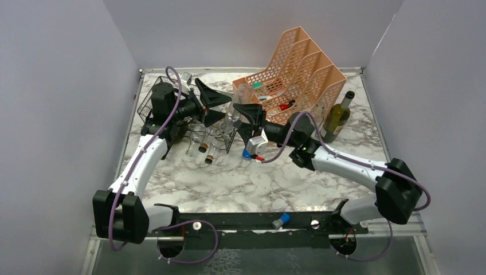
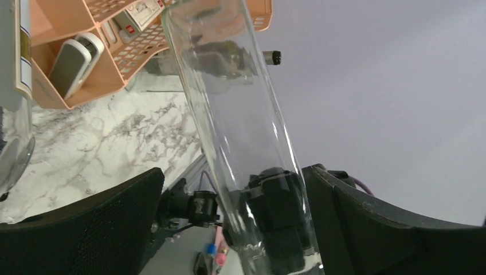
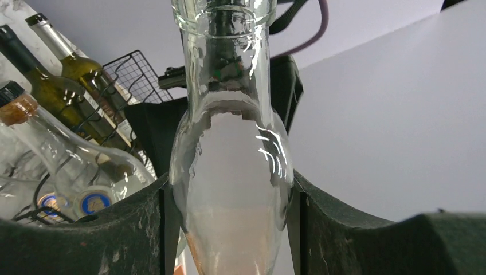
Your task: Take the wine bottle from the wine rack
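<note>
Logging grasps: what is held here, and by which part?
The right gripper clamps the clear bottle at its shoulder, below the neck; the left gripper stands open.

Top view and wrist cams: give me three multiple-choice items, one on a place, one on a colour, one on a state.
1. Where is the green wine bottle?
A. upright on the table, right of the file organizer
B. inside the organizer
C. lying at the table's near edge

2. What colour is the file organizer?
A. blue
B. black
C. peach

3. How does the right gripper stand to the clear bottle?
A. open, well apart from it
B. shut on it
C. nowhere near it

1 A: the top view shows it upright beside the organizer's right end.
2 C: peach perforated plastic.
3 B: in the right wrist view, both fingers press the glass.
</note>
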### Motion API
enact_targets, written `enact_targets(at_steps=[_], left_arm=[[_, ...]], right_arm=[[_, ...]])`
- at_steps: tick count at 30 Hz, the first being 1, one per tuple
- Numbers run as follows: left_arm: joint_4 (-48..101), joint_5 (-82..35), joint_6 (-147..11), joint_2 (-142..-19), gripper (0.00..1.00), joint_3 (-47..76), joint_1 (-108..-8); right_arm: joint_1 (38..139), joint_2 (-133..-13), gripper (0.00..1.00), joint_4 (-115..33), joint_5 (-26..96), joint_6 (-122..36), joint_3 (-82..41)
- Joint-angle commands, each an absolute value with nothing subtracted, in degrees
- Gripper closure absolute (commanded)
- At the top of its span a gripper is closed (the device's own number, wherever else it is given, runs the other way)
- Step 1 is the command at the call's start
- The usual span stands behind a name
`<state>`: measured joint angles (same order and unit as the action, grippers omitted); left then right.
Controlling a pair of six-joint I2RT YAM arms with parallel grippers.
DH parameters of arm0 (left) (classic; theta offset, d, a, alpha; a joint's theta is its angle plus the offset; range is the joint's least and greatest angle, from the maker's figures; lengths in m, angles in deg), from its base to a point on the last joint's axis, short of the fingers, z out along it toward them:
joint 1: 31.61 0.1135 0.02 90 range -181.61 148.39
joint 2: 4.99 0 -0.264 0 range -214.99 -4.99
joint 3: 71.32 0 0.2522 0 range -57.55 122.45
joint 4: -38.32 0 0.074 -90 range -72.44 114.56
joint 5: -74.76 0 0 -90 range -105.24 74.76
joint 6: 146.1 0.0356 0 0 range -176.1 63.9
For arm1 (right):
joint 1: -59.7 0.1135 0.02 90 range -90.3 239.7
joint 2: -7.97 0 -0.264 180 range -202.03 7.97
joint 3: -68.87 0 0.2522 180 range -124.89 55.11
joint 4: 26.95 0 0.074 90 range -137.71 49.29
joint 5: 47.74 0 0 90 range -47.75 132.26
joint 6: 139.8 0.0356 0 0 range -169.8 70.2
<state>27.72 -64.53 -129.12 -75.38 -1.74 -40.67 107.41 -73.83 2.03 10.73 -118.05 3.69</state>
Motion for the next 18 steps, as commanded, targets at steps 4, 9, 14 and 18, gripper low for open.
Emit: enact_targets(at_steps=[4,9,14,18], left_arm=[[21.7,-61.6,-114.8,-74.4,0.01,4.7,-40.5],[18.7,-60.9,-108.5,-74.4,0.01,7.6,-40.5],[15.0,-59.5,-104.3,-74.0,0.01,9.0,-40.5],[15.4,-59.1,-104.1,-73.8,0.01,8.3,-40.5]], right_arm=[[107.5,-62.1,0.64,2.2,22.4,-102.7,9.4],[107.5,-56.9,0.64,-8.8,33.1,-89.2,9.6],[107.5,-50.9,0.68,-19.3,38.2,-75.3,11.5],[107.5,-45.3,0.76,-21.5,42.4,-66.4,16.1]])
